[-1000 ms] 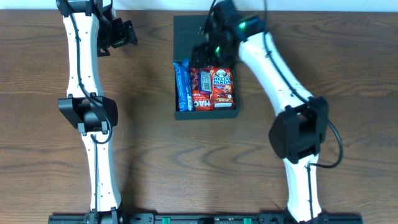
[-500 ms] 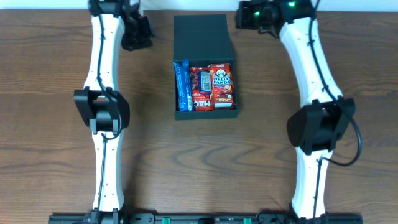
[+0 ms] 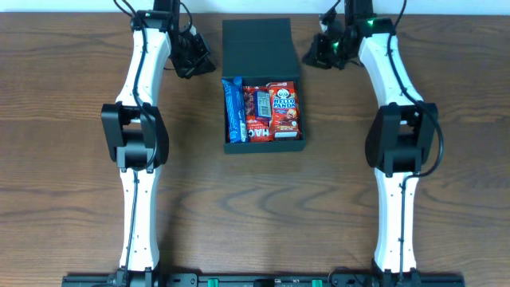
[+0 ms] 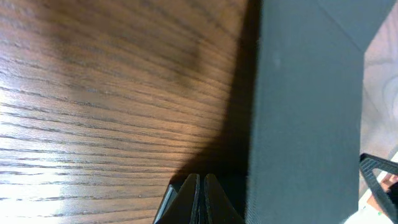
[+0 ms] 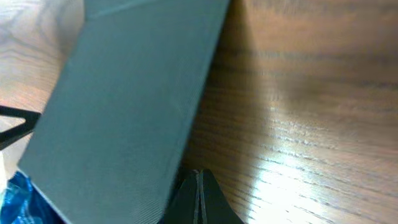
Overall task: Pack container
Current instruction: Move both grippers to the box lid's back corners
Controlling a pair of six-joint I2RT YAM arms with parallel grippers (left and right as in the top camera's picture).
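Observation:
The container (image 3: 264, 147) is a dark greenish-black box at the table's top centre. Its flap lid (image 3: 260, 46) lies open toward the far edge. Inside are a blue packet (image 3: 233, 110), a red packet (image 3: 257, 115) and a red Hello Panda packet (image 3: 286, 108). My left gripper (image 3: 209, 67) is shut, empty, close beside the lid's left edge. My right gripper (image 3: 310, 59) is shut, empty, beside the lid's right edge. In the left wrist view the shut fingertips (image 4: 200, 185) sit left of the lid (image 4: 305, 112). In the right wrist view the fingertips (image 5: 198, 179) sit just right of the lid (image 5: 124, 106).
Brown wooden table (image 3: 64, 159) spreads around the box. Both white arms reach up the table's sides, left arm (image 3: 134, 135) and right arm (image 3: 402, 143). A pale strip marks the table's far edge (image 3: 446, 6).
Both arms swung in toward the flap lid: the left from the far left, the right off the box and round to the lid's right side. Both grippers went from open to shut.

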